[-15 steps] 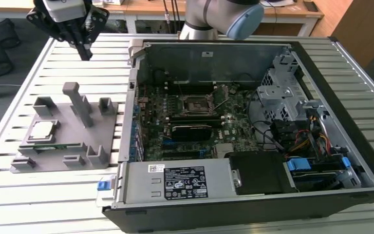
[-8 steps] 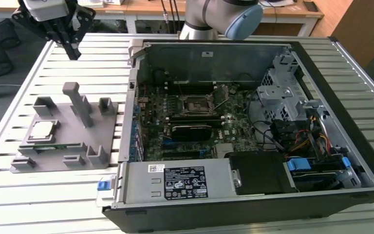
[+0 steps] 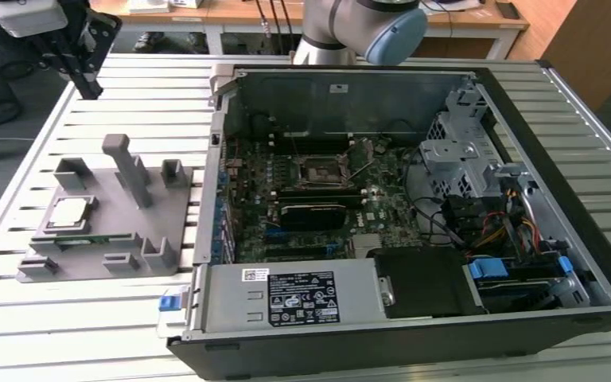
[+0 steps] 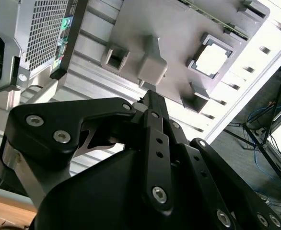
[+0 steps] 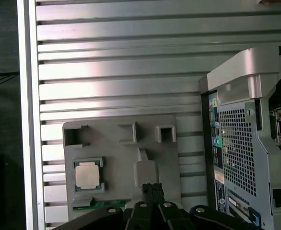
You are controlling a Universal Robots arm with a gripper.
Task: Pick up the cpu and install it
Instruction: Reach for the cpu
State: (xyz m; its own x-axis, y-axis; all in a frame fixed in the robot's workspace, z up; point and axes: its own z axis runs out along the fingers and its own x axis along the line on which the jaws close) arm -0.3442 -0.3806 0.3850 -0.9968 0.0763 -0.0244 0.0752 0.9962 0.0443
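Grey fixture (image 3: pixel 83 256) cradles cpu (image 3: pixel 70 212) beside open computer case (image 3: pixel 348 99).

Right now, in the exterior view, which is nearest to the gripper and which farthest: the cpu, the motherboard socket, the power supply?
From the gripper:
1. cpu, in the grey holder at the exterior view's left.
2. motherboard socket, inside the computer case.
3. power supply, at the case's camera-side edge.

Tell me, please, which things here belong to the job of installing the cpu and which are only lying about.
For the job: cpu, in its grey holder; motherboard socket; hand, above the table.
Lying about: green circuit strip; power supply; cables.
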